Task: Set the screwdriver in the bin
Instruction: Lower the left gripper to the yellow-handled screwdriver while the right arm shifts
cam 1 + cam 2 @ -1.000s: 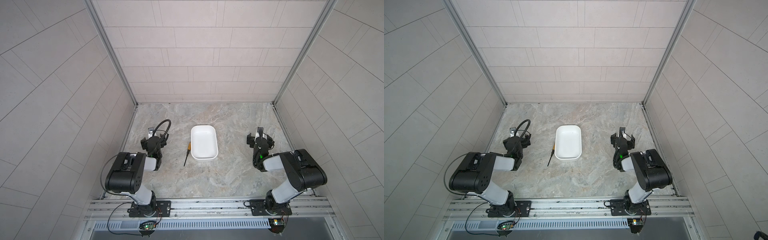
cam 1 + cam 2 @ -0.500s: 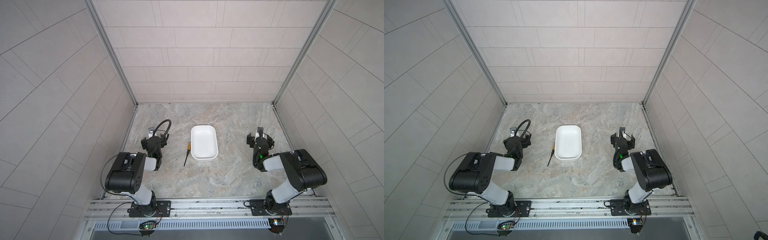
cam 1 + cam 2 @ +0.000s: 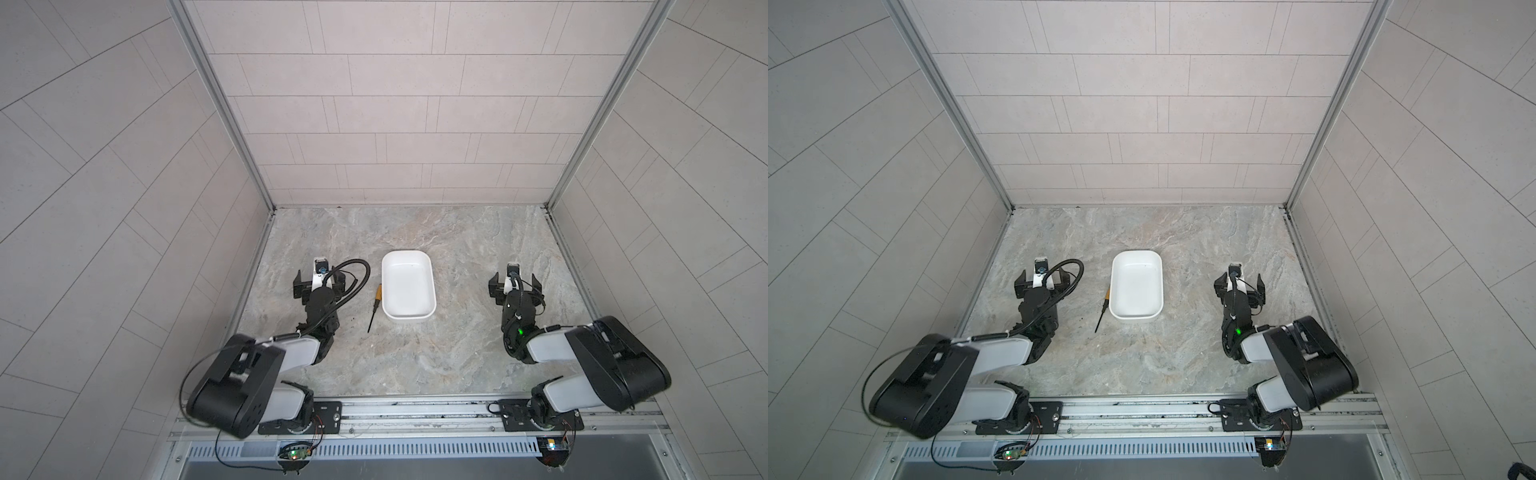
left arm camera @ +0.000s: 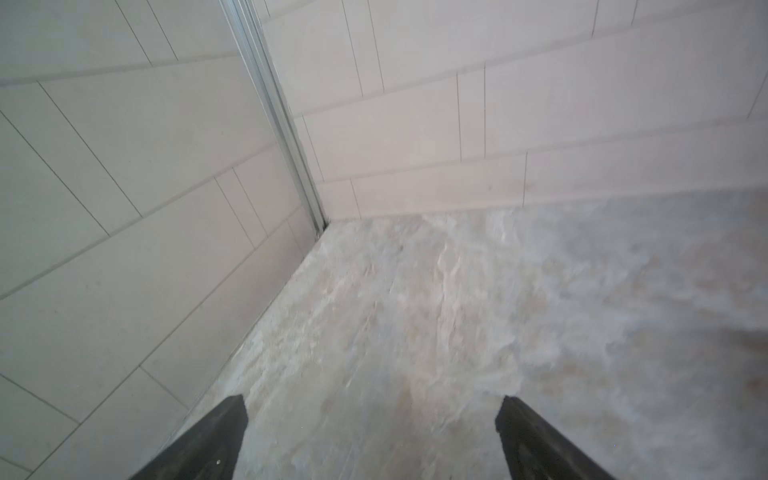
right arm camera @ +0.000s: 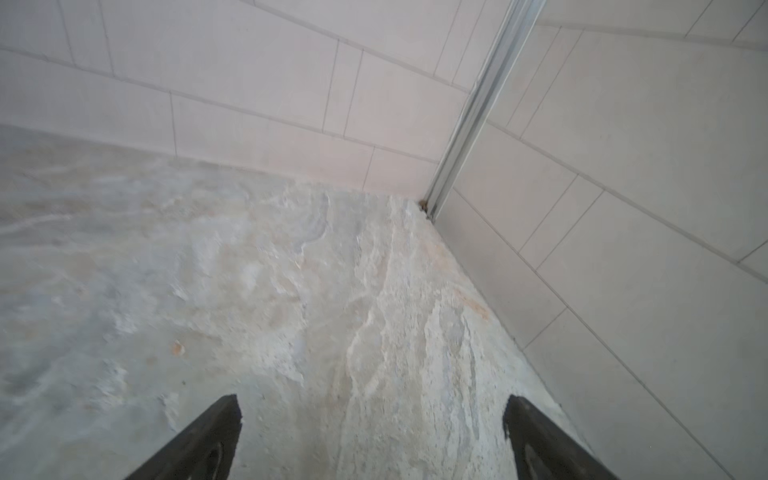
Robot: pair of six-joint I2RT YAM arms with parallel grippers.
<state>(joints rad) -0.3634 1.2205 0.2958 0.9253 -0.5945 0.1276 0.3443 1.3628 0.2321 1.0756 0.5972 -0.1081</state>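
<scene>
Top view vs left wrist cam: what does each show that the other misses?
Only a top view: the screwdriver lying on the table close beside the bin, not in it, and the right end effector, open. Only the left wrist view: nothing extra, just a closer look between its fingers. Both: the left end effector, open and empty, the marble table, the tiled walls.

screwdriver (image 3: pixel 375 307): i count one
bin (image 3: pixel 409 315): i count one
desk (image 3: pixel 415 365): one
left gripper (image 3: pixel 319 277): one
right gripper (image 3: pixel 514 280): one, so two on my rig
</scene>
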